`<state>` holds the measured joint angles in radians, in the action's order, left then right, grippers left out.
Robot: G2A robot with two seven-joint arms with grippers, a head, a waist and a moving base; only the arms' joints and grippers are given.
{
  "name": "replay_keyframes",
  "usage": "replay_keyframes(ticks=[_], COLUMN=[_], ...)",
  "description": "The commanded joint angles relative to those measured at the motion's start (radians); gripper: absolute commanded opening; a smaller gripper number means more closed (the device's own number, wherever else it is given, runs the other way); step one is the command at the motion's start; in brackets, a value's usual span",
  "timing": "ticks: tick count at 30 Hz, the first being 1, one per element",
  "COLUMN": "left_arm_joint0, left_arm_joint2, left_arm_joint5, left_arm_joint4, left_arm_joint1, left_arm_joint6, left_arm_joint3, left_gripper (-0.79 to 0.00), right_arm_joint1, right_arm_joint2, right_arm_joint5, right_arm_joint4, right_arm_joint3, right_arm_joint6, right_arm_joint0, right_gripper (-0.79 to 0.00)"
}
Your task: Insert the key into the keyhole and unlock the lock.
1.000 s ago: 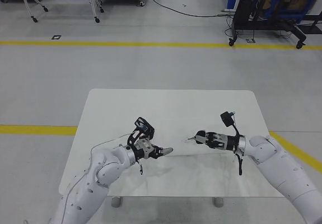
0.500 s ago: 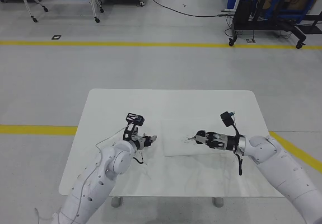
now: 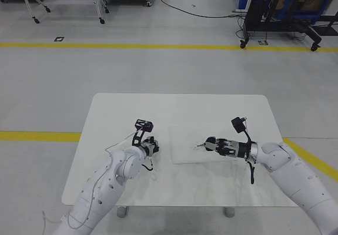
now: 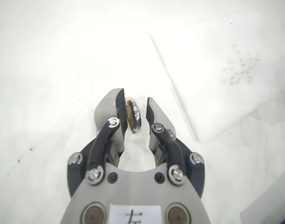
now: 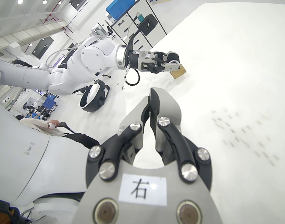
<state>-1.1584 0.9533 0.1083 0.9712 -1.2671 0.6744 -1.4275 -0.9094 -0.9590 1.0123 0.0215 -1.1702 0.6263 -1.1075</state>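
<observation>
Ok, L wrist view: left gripper [image 4: 135,97] jaws are narrow, set either side of the lock [image 4: 133,117], a brass padlock w/ chrome shackle, on the table [image 3: 216,111] just off the edge of a white mat [image 4: 214,71]. One pad touches the brass body; the other sits just apart from the shackle, so no clamp. R wrist view adds the side-on look: lock tilted, a low corner on the tabletop at that gripper's tip. Right gripper [image 5: 151,94] pads are pressed together. Top view gives the detail the wrist cam lacks: the key [image 3: 200,144], a thin sliver poking from the tip, over the mat, well apart from the lock.
</observation>
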Motion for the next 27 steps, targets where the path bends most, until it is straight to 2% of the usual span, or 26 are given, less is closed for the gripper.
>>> replay_keyframes(ticks=[1, 9, 16, 27], left_arm_joint0=[-0.003, -0.022, -0.04, -0.072], left_arm_joint2=[-0.002, -0.002, 0.019, 0.034], left_arm_joint5=[-0.005, -0.035, -0.061, -0.034], left_arm_joint4=[0.012, 0.041, 0.045, 0.1], left_arm_joint1=[0.001, 0.005, 0.009, 0.015], left_arm_joint6=[0.021, 0.078, 0.067, 0.114], left_arm_joint3=[-0.009, -0.056, -0.061, -0.152], left_gripper=[-0.785, -0.785, -0.785, -0.785], right_arm_joint1=[0.0, 0.0, 0.0, 0.0], right_arm_joint2=[0.0, 0.0, 0.0, 0.0], right_arm_joint5=[0.0, 0.0, 0.0, 0.0], right_arm_joint4=[0.0, 0.0, 0.0, 0.0], right_arm_joint3=[0.0, 0.0, 0.0, 0.0], right_arm_joint6=[0.0, 0.0, 0.0, 0.0], right_arm_joint0=[0.0, 0.0, 0.0, 0.0], right_gripper=[-0.785, -0.785, -0.785, -0.785])
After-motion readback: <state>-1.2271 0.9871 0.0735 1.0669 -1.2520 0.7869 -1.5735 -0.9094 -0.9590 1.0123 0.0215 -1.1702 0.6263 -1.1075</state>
